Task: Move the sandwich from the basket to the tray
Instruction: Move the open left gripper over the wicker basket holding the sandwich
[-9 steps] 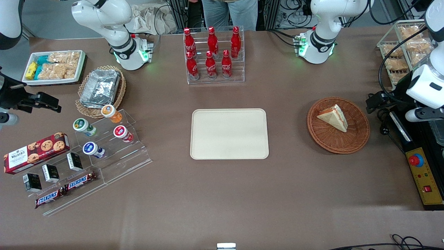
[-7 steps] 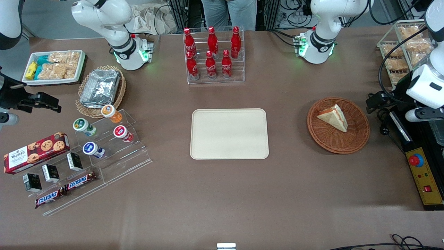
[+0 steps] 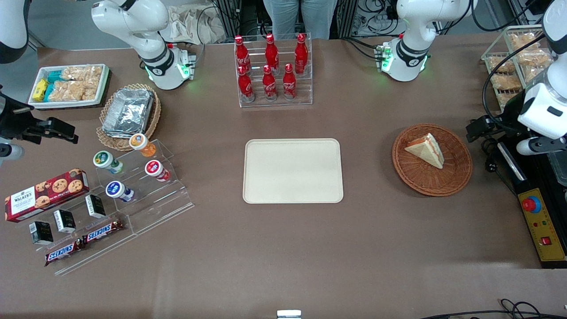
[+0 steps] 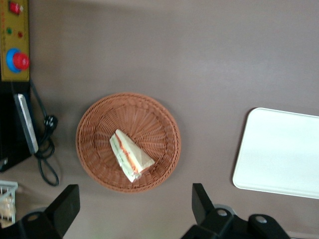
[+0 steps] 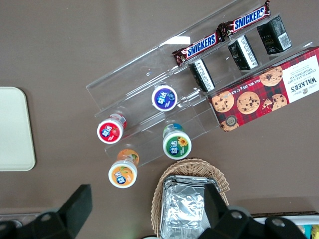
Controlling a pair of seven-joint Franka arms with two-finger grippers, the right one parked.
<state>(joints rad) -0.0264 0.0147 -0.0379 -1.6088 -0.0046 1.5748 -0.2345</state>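
— Front view: what is seen on the brown tabletop (image 3: 381,248)?
— The sandwich (image 3: 426,149) is seen lying in the wicker basket (image 3: 456,177), well apart from the bare cream tray (image 3: 292,170).
— And the gripper (image 4: 134,211)?
— It is held above the basket, jaws spread wide, nothing gripped. Cables (image 3: 376,13) are strung past the table's edge.

Your brown table (image 3: 283,248) carries a cream tray (image 3: 292,170) at its centre. Seen from the front, a bottle rack (image 3: 274,71) stands at the tray's twelve o'clock. The wicker basket (image 3: 432,188) sits at three, a clear snack stand (image 3: 146,212) at eight and a foil-container basket (image 3: 128,113) at ten. Your gripper (image 4: 133,199) hovers above the table by the wicker basket, fingers spread.
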